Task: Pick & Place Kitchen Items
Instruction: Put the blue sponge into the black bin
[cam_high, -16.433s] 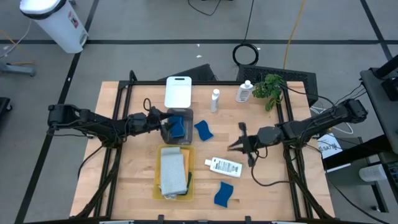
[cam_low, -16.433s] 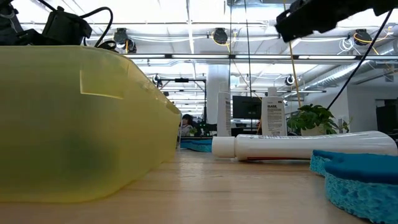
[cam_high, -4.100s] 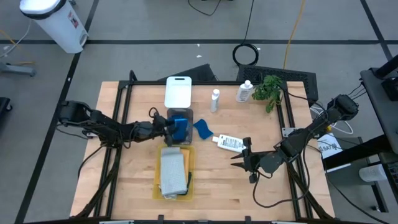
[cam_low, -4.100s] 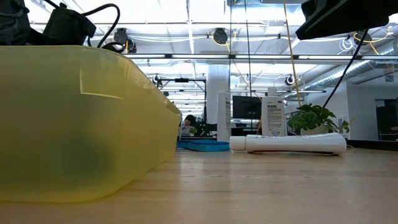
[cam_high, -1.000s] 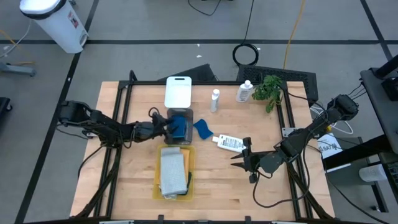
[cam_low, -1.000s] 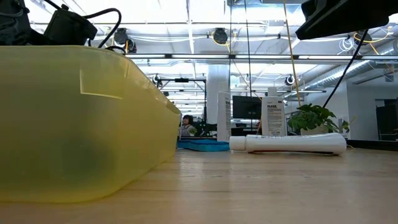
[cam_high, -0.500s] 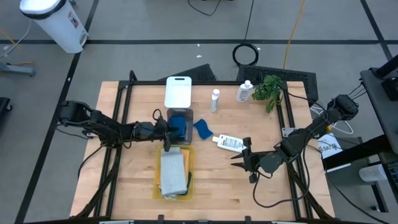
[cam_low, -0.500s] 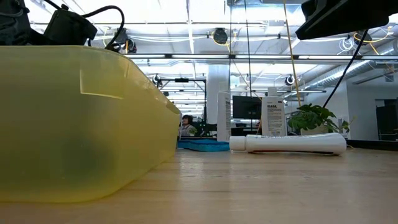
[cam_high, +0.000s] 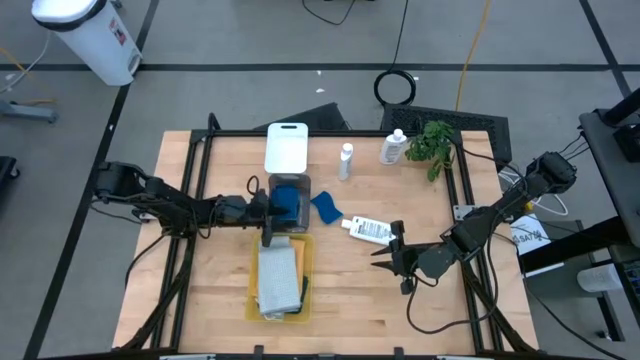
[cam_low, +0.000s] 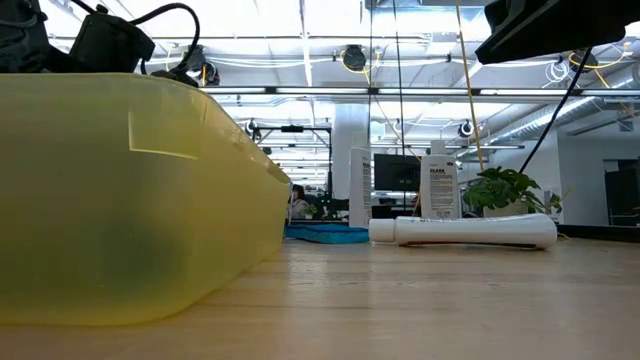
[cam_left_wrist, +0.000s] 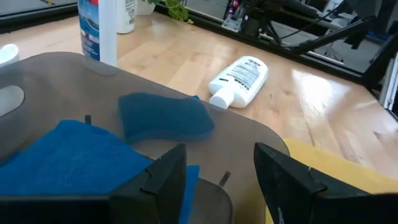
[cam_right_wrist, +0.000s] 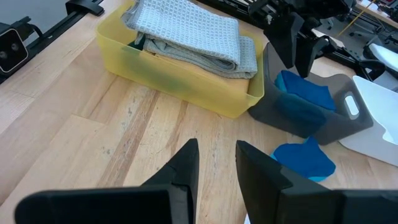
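Now the left gripper (cam_high: 268, 211), jaws apart and empty, hangs over the grey plastic tray (cam_high: 303, 186) of blue wavy sponges (cam_left_wrist: 68, 158); next it likely fetches the loose blue sponge (cam_high: 327, 207) lying just right of it. The right gripper (cam_high: 388, 252), fingers slightly parted and empty, waits near the lying white bottle (cam_high: 366, 228).

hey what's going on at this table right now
A two-armed robot is sorting kitchen items into trays. The left gripper hangs over the grey tray, which holds blue sponges, its jaws apart and empty. The right gripper waits over bare wood, holding nothing. One more sponge and a lying white bottle remain on the table.
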